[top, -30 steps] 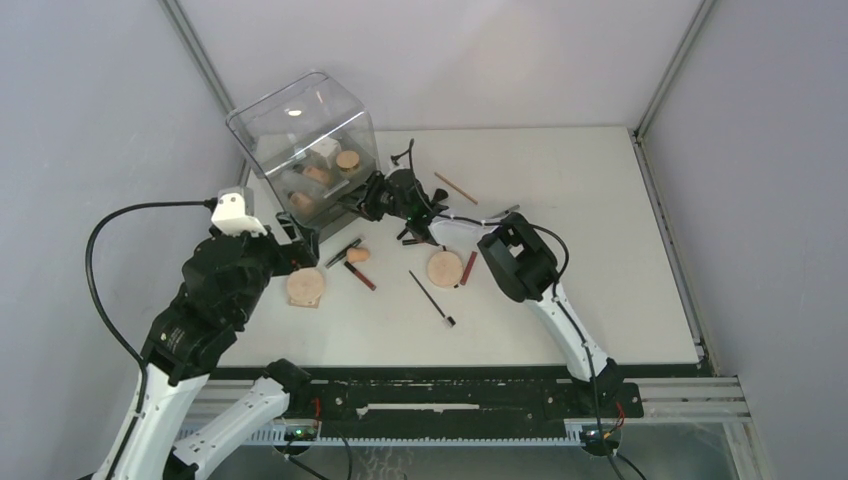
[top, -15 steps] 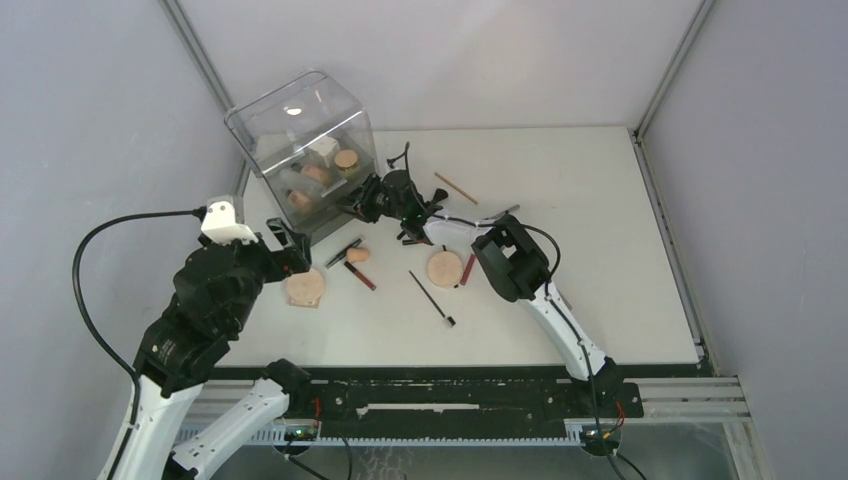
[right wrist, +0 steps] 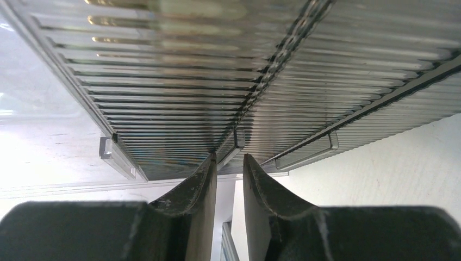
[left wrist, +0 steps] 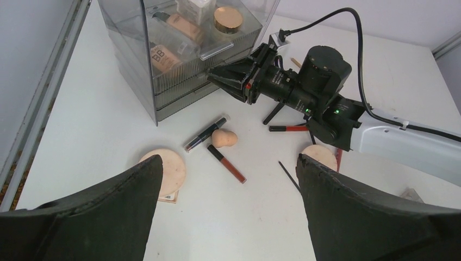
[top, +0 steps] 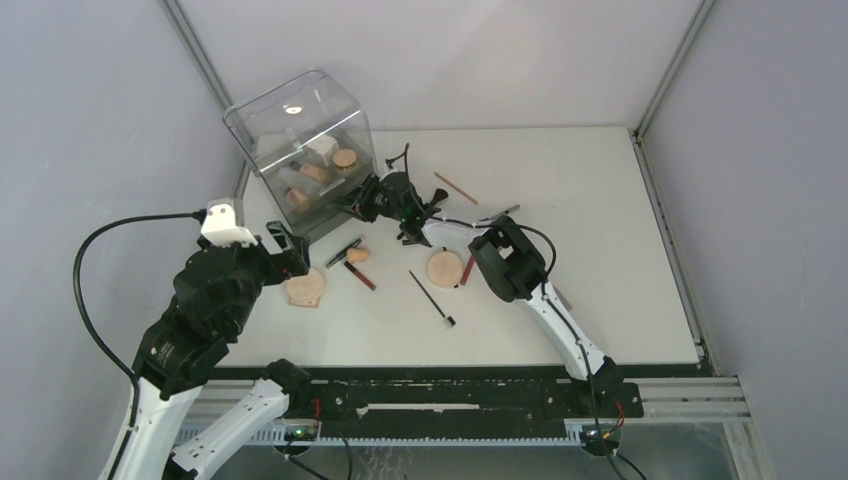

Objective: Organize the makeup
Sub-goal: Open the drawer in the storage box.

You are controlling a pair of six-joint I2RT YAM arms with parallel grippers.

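White-shelled arms (top: 560,325) carry black joints (top: 505,265), black cables (left wrist: 360,65) (a green light (left wrist: 336,111) glows) and dark jaws.

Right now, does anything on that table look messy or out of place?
Yes. Strewn at odd angles in front of the clear drawer box: a round compact, a peach sponge, a red lip tube, a thin black brush. A thin brown stick lies alone farther back.
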